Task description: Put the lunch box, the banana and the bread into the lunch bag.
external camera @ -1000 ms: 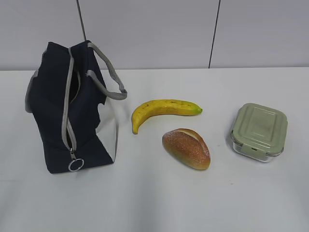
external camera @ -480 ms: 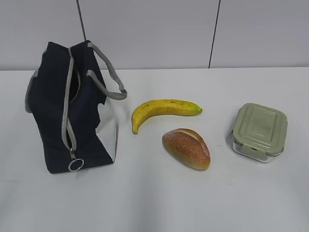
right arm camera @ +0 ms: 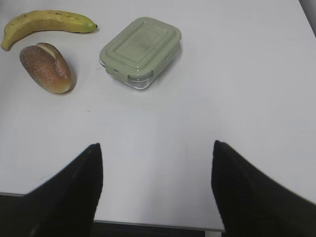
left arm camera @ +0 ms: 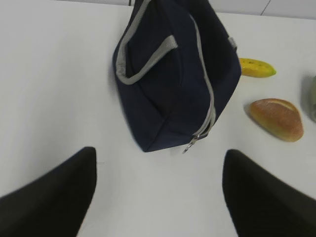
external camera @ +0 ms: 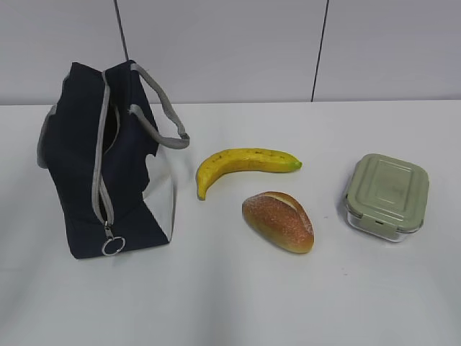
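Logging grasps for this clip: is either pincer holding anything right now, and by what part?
Nothing is held. The left pincer and right pincer are both open over bare table.

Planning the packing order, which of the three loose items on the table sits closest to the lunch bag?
The banana: its blunt end lies nearest the lunch bag, while the bread and the lunch box sit farther right.

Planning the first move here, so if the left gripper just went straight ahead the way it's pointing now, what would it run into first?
Most likely the lunch bag: it lies straight ahead between the left gripper's open fingers, its zipper pull end nearest. Bare table lies before it; depth is hard to judge.
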